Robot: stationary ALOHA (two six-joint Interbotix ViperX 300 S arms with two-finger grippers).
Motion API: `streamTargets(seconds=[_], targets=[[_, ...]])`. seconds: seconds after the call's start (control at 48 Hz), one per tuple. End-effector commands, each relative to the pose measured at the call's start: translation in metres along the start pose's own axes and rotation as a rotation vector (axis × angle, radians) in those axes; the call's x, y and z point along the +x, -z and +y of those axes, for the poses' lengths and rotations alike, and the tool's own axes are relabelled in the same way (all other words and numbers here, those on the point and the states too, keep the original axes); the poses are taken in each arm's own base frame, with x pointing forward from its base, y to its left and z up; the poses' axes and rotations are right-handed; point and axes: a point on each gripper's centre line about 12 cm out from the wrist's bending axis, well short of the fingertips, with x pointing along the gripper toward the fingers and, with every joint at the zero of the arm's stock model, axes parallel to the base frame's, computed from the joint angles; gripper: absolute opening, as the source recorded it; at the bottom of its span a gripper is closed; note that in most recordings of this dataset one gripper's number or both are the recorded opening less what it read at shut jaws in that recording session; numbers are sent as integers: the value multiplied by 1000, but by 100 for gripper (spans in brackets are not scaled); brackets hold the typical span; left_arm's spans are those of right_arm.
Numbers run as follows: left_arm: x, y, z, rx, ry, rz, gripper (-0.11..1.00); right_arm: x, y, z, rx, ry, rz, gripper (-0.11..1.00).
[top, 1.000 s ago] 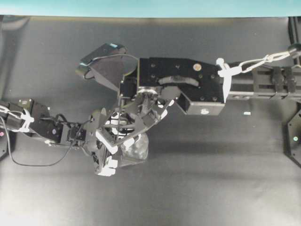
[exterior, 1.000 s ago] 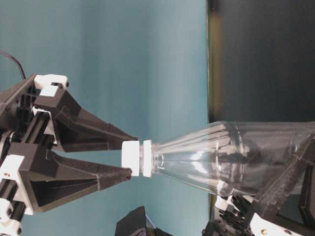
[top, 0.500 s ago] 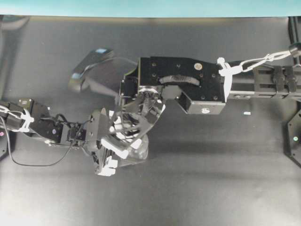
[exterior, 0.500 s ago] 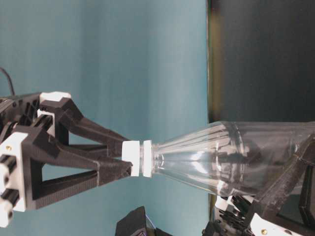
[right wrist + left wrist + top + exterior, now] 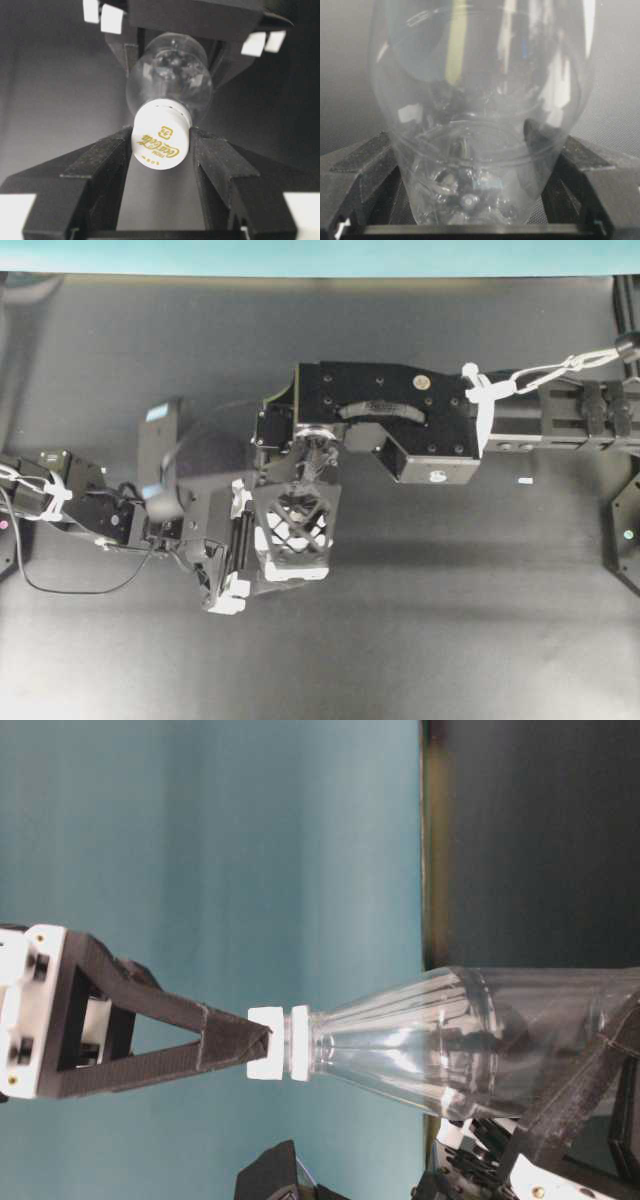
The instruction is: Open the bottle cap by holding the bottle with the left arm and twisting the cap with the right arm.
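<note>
The clear bottle (image 5: 450,1040) stands upright on the black table; the table-level view is turned sideways. My left gripper (image 5: 470,150) is shut on its lower body, with a black finger pressed on each side. The white bottle cap (image 5: 161,141), printed with gold lettering, sits on the neck. My right gripper (image 5: 161,142) is shut on the bottle cap from above, its lattice fingers (image 5: 215,1042) touching both sides. In the overhead view the right gripper (image 5: 295,540) hides the cap and most of the bottle, and the left gripper (image 5: 225,560) reaches in from the left.
A tiny white fleck (image 5: 525,481) lies on the black table (image 5: 450,640) to the right. The right arm (image 5: 540,415) stretches across from the right edge. Arm bases stand at the far left (image 5: 10,540) and far right (image 5: 625,530). A teal wall runs along the back.
My right gripper has turned around the cap's axis while staying shut on it; its wrist camera swung from the upper left down to the left. The left gripper and bottle have not moved.
</note>
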Motion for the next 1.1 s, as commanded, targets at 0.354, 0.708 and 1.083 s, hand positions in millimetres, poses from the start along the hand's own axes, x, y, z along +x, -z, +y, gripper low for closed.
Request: streamTargets(seconds=[0.354, 0.708, 1.083], targets=[[2, -3, 1, -6, -2, -9, 82, 7, 4, 21, -383, -25, 17, 37], [2, -4, 0, -10, 0, -14, 82, 7, 7, 23, -387, -23, 21, 37], [2, -5, 0, -11, -1, -16, 82, 9, 7, 24, -352, -23, 15, 37]])
